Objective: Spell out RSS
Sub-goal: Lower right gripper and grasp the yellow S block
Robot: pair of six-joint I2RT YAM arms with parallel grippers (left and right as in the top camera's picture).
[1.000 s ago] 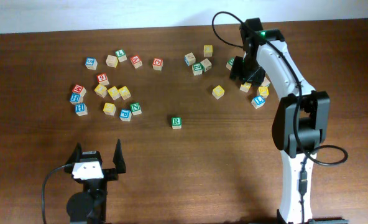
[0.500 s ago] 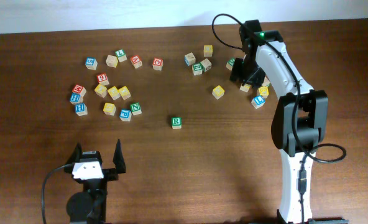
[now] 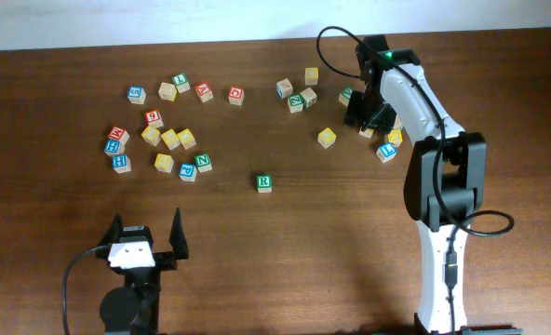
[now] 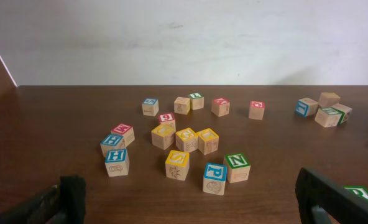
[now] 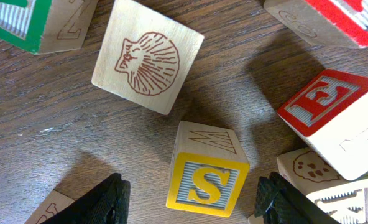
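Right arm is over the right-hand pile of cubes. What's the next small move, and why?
Probably lower the right gripper straight down and close on the yellow S cube. The wrist view shows that cube between the open fingers, standing apart from the red E cube and the shell-faced cube. The R cube already sits alone mid-table.

Overhead: dark wood table [image 3: 285, 251]. R cube [image 3: 263, 182] sits alone at centre frame, green letter up, well apart from the rest. Left gripper [image 3: 146, 231] is at lower left, fingers spread wide. Right arm [image 3: 438, 177] runs from lower right up to upper right. Right gripper [image 3: 365, 115] hangs over the cube cluster [image 3: 385, 152] there, fingertips hidden under the wrist. One yellow cube [image 3: 327, 138] sits just left of it, letter unreadable. Denser scatter [image 3: 170, 140] of red, blue, yellow and green cubes mid-left, and a looser row [image 3: 204, 91] along the top.
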